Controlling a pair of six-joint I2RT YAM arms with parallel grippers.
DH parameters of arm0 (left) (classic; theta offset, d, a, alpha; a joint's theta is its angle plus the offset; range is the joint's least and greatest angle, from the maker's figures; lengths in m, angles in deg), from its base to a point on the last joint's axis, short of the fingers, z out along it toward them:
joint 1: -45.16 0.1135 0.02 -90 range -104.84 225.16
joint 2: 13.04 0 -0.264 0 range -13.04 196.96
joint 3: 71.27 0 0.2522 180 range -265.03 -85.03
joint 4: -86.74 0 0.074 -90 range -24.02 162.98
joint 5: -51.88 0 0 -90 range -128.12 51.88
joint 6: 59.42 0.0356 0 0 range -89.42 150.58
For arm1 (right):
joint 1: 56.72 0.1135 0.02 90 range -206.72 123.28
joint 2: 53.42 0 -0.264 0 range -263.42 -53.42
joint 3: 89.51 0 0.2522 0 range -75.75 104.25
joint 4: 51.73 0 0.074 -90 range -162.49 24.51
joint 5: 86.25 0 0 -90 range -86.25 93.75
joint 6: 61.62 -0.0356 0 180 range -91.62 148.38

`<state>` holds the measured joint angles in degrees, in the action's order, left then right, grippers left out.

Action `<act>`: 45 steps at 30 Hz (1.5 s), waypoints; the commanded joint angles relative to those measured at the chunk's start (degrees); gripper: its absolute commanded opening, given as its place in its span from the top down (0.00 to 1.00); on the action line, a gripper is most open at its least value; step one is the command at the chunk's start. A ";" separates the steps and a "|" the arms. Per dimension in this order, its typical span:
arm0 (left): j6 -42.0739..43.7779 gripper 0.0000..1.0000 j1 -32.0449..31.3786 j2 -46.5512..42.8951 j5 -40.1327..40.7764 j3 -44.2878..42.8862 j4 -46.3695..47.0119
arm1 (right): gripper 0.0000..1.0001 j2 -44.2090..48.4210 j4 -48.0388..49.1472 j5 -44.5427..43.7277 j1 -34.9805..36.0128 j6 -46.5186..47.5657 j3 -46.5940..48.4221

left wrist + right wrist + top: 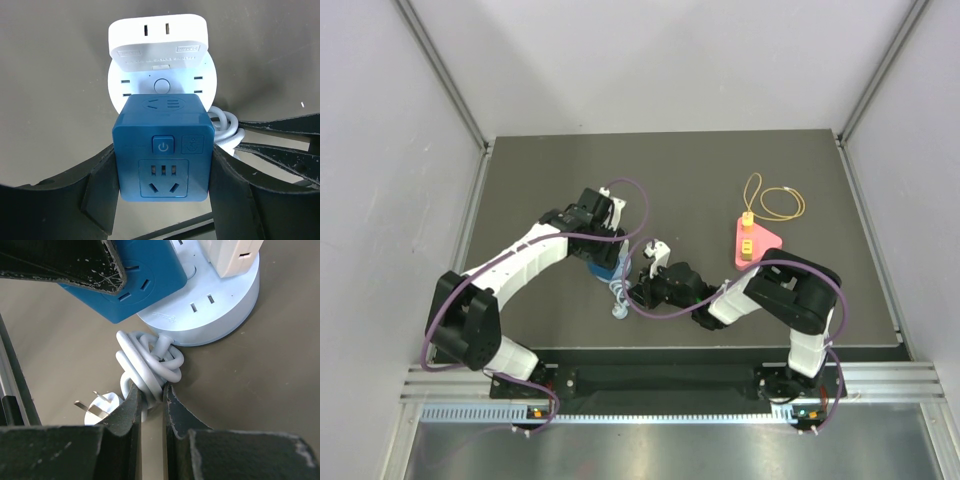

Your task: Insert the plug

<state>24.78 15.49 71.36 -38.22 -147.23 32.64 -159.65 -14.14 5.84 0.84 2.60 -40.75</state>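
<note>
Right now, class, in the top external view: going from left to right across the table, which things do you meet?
Blue socket cube → pink block. The white cord bundle overlaps the cube and the yellow cord loop overlaps the block, so both are left out.

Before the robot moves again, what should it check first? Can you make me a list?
1. Left gripper squeezes the blue cube from both sides: ok.
2. Right gripper pinches the white cable: ok.
3. Cube's pins line up with the slots of the round white base: cannot tell, the cube's underside is hidden.
4. White adapter is out of the cube's way: ok, it stands next to it.
5. Pronged plug lies free on the table, not caught in the fingers: ok.
</note>
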 commanded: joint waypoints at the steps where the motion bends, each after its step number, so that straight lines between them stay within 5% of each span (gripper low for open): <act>1: -1.58 1.00 -0.04 -0.29 -1.31 0.75 0.96 | 1.00 0.15 -1.43 1.16 -0.34 0.20 1.12; 25: -4.04 1.00 -0.12 3.31 -1.75 7.00 5.01 | 1.00 0.85 -1.17 1.34 -0.34 -1.02 1.03; 33: -3.52 0.66 -0.12 1.03 2.38 2.96 0.26 | 0.67 1.47 -1.17 2.22 -0.43 -1.47 1.29; 40: -3.51 0.31 -0.04 1.03 0.37 -3.02 -2.73 | 0.28 4.63 -3.98 2.05 -0.34 -1.12 2.35; 42: -3.25 0.29 -0.12 0.77 0.45 -3.98 -2.90 | 0.18 6.82 -5.64 1.25 -0.43 -1.20 2.09; 43: -2.99 0.28 -0.04 0.50 0.45 -4.34 -2.99 | 0.05 7.53 -6.35 1.17 -0.34 -1.20 1.91; 45: -2.72 0.27 -0.12 0.50 0.45 -5.48 -3.34 | 0.00 10.33 -9.94 0.47 -0.34 -1.03 1.91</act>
<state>21.65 15.54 73.00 -37.21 -149.30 30.50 -154.78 -21.07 7.46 0.84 1.09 -39.70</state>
